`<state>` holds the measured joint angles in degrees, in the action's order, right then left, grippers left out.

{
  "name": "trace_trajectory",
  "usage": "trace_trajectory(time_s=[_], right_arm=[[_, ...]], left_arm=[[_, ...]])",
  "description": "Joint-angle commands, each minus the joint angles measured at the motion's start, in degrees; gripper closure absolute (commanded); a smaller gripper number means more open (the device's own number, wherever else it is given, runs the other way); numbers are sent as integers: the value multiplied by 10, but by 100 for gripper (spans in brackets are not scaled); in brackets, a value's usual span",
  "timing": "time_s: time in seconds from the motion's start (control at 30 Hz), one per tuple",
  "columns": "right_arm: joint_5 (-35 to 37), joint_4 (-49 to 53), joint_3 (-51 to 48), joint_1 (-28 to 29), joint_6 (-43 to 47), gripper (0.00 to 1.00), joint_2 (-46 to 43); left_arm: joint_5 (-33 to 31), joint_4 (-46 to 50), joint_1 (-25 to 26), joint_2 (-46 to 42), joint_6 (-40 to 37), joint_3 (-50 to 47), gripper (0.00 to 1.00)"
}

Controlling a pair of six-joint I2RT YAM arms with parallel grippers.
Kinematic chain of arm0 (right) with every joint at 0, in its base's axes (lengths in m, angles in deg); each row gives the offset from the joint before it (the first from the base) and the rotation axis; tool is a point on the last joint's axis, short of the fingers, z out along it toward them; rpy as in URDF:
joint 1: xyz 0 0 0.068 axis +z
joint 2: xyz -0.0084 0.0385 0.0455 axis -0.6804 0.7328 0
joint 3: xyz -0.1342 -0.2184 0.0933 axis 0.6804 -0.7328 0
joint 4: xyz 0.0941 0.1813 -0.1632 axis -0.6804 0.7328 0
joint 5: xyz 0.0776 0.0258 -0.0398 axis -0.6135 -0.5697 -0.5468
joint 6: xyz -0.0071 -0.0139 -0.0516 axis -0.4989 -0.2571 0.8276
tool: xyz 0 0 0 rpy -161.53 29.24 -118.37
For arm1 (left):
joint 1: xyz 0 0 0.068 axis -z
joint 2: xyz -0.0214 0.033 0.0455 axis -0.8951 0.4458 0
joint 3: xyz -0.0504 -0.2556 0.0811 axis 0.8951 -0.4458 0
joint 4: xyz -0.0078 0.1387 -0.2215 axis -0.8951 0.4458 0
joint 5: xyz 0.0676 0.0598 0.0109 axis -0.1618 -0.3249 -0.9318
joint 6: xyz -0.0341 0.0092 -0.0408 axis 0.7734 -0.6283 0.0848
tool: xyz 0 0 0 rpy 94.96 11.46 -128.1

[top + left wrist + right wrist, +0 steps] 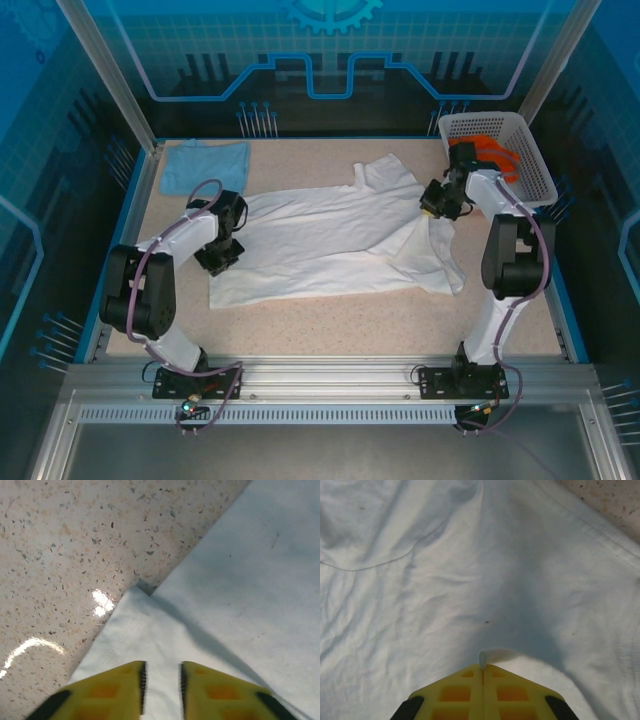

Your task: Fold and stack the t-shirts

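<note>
Left claw (161, 667) stands a little open. Its two yellow fingers (115, 690) have a narrow gap between them, and in this gap only flat white cloth is seen, so it grips nothing. Just ahead of this claw is a pointed corner of the white t-shirt (240, 580), with a seam along its edge. Ahead and to the left of that corner is the bare speckled table (60, 555). Seen from above, the left claw (218, 255) points down on the left end of the white t-shirt (330, 240), which is spread wide across the table (350, 325) between both claws.

The right claw (483, 667) is closed, finger against finger. A small pinch of white cloth stands out at its tips, so it has hold of the white t-shirt (445, 580). Ahead of this claw the cloth is wrinkled, and a hem runs ahead to the right with a bit of table (615, 495) beyond it. From above, the right claw (437, 200) is over the right part of the shirt.

The light blue cloth (205, 165) lies flat beyond the left claw, in the far left corner. Whether it touches the white one cannot be told. A white lattice basket (535, 165) stands just beyond the right claw, with something orange (495, 152) inside.
</note>
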<state>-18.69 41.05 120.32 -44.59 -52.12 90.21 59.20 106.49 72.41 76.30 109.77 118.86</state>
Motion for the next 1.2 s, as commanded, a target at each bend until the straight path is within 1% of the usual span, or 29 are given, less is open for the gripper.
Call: trace_trajectory(time_s=[0.0, 0.03, 0.07, 0.1, 0.13, 0.17, 0.23, 0.3, 0.37, 0.43, 0.47, 0.53, 0.57, 0.63, 0.73, 0.9, 0.97, 1.07, 1.13, 1.17], right_arm=[[-9, 44, 34, 4, 21, 74, 19], [-3, 49, 29, 4, 21, 61, 13], [4, 50, 20, 3, 22, 50, -2], [14, 50, 8, 2, 24, 42, -22], [26, 52, -2, 2, 26, 36, -43], [38, 55, -12, 2, 29, 33, -70], [48, 59, -43, 2, 30, 33, -129], [49, 54, -97, 5, 30, 32, -197], [49, 58, -150, 2, 28, 31, -250], [43, 59, -228, -17, 13, 32, -305], [26, 49, -271, -33, 9, 34, -337], [23, 46, -337, -65, -5, 37, -390], [21, 42, -369, -80, -10, 38, -415], [15, 37, -417, -103, -20, 40, -445], [-7, 23, -447, -128, -22, 43, -442], [-23, -13, -469, -146, -20, 47, -383], [-24, -30, -479, -155, -24, 48, -370], [-20, -44, -486, -172, -26, 47, -360], [-12, -45, -481, -181, -26, 43, -352], [-11, -49, -478, -184, -26, 42, -346]], left_arm=[[-13, 10, -5, -5, -4, 2, 55], [-11, 15, -4, -14, -6, 7, 48], [-11, 21, -5, -29, -7, 10, 39], [-9, 26, -4, -47, -11, 14, 33], [-4, 28, -4, -64, -16, 16, 30], [4, 31, -2, -86, -20, 17, 28], [34, 23, 9, -130, -34, 9, 27], [73, 17, 40, -163, -54, -1, 30], [87, 18, 79, -188, -48, -21, 30], [106, 7, 108, -216, -10, -67, 30], [132, -15, 114, -232, 12, -102, 30], [175, -61, 114, -261, 54, -170, 31], [185, -84, 114, -275, 73, -201, 32], [185, -118, 114, -295, 102, -243, 32], [174, -145, 113, -300, 117, -269, 33], [152, -181, 110, -263, 124, -277, 36], [133, -182, 108, -252, 123, -277, 37], [105, -190, 100, -248, 117, -286, 38], [99, -205, 88, -247, 111, -297, 40], [99, -214, 80, -244, 108, -303, 42]])
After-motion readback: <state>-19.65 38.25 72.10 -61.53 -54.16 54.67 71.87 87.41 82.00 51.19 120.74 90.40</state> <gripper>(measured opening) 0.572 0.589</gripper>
